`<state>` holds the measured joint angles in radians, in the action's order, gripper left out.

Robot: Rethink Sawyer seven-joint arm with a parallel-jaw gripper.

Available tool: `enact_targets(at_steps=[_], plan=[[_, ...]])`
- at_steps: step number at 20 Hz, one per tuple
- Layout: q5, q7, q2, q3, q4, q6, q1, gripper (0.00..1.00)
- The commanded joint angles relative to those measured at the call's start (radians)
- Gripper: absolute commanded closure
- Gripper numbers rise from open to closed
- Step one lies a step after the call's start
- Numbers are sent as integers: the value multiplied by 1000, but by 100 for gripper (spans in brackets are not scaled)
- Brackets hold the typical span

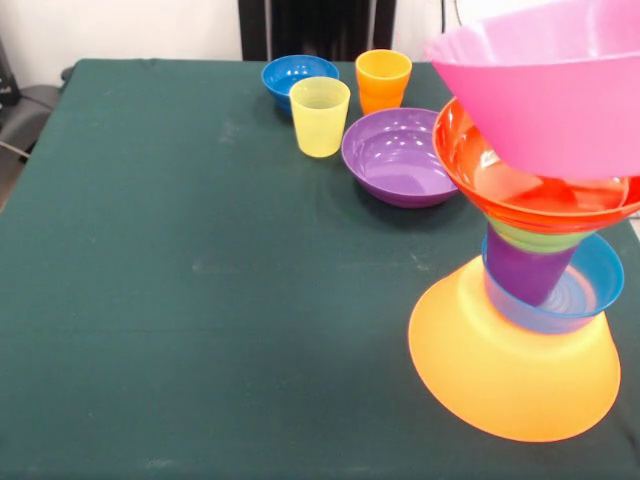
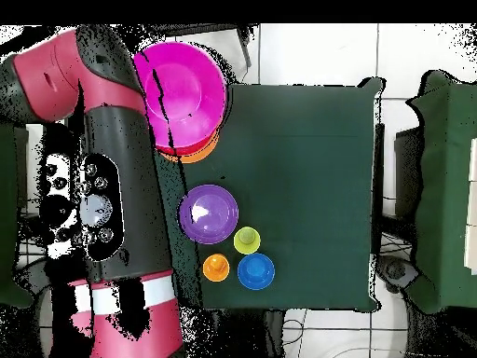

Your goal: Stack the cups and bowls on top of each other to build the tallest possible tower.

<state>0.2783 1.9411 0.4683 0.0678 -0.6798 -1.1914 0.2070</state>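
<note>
The tower stands at the table's right edge in the front view. Its base is the big yellow-orange bowl (image 1: pixel 515 375), upside down. Above it come the light blue bowl (image 1: pixel 592 285), the purple cup (image 1: pixel 525 272), the green bowl (image 1: pixel 535 238), the orange-red bowl (image 1: pixel 515 195) and the large pink bowl (image 1: pixel 550 90) on top, tilted. The overhead view shows the pink bowl (image 2: pixel 182 93) covering the tower. The purple bowl (image 1: pixel 400 155), yellow cup (image 1: pixel 320 115), orange cup (image 1: pixel 383 80) and dark blue bowl (image 1: pixel 296 75) stand loose at the far side. The gripper does not show.
The table (image 1: pixel 200 280) has a dark green cloth. In the overhead view the red and black arm (image 2: pixel 116 186) runs along the table's left side, next to the tower and the purple bowl (image 2: pixel 208 213). Chairs stand around the table.
</note>
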Motion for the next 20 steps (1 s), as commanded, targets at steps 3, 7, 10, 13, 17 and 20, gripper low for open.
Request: enact_targets(at_steps=[3,7,10,13,17,20], plan=[[68,-78,-69,-3,126,-175,25,100],[71,-84,-95,11,167,-206,32,100],[68,-92,-96,26,161,-204,35,100],[65,-97,-101,45,164,-214,41,100],[49,-101,-105,61,164,-253,44,100],[32,-96,-106,63,154,-269,43,100]])
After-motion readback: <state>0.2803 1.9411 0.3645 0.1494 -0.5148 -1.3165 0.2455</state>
